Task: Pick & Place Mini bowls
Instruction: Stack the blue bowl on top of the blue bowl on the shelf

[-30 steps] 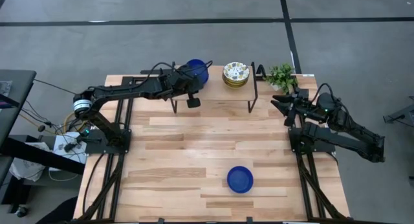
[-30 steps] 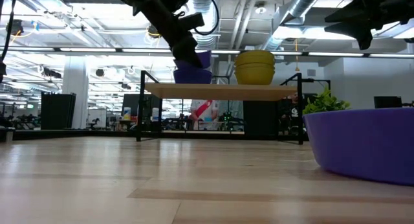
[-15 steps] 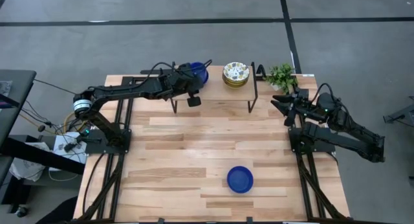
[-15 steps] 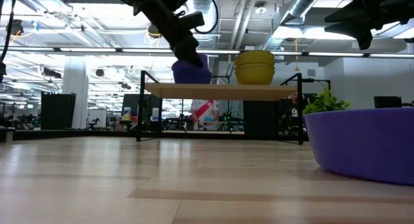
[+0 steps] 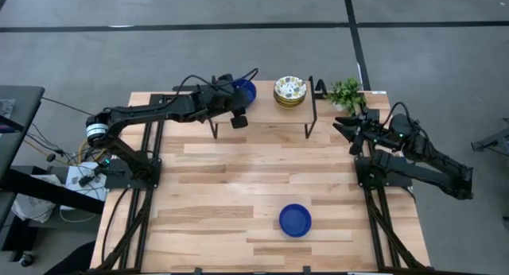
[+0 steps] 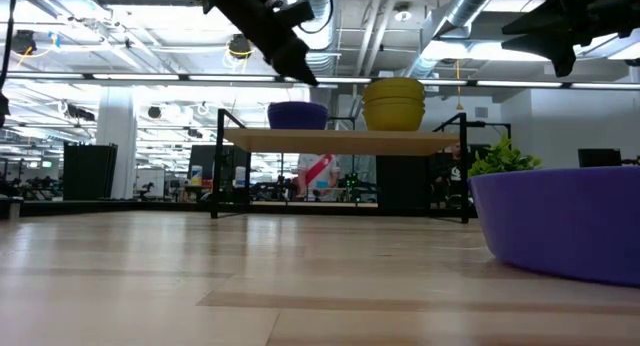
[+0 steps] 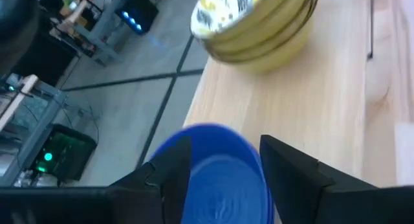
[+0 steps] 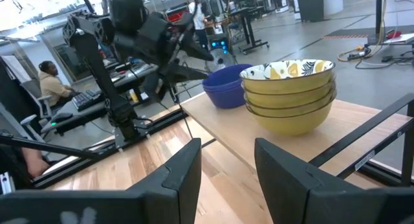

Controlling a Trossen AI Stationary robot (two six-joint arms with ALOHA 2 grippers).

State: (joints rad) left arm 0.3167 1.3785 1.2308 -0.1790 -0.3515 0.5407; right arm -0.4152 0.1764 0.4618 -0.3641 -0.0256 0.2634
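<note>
Since a second ago the left gripper (image 5: 240,108) has let go of the blue bowl it carried and lifted clear; that bowl now sits with the blue bowls (image 6: 298,115) on the raised shelf (image 6: 340,140).

Nearest the low camera, one more blue bowl (image 6: 560,221) fills the lower right of that frame; in the high view it lies alone at the lower centre of the table (image 5: 215,219).

Farther back, the shelf spans the upper centre of the high view on thin black legs. The blue bowls (image 5: 246,90) stand on its left part, with the left gripper's fingers spread wide just above their rim and apart from it. Beside them stands a stack of yellow floral bowls (image 5: 290,91).

A small green plant (image 5: 347,92) sits at the upper right, beyond the shelf's end. The right gripper (image 5: 340,126) waits near it, fingers apart and empty.
</note>
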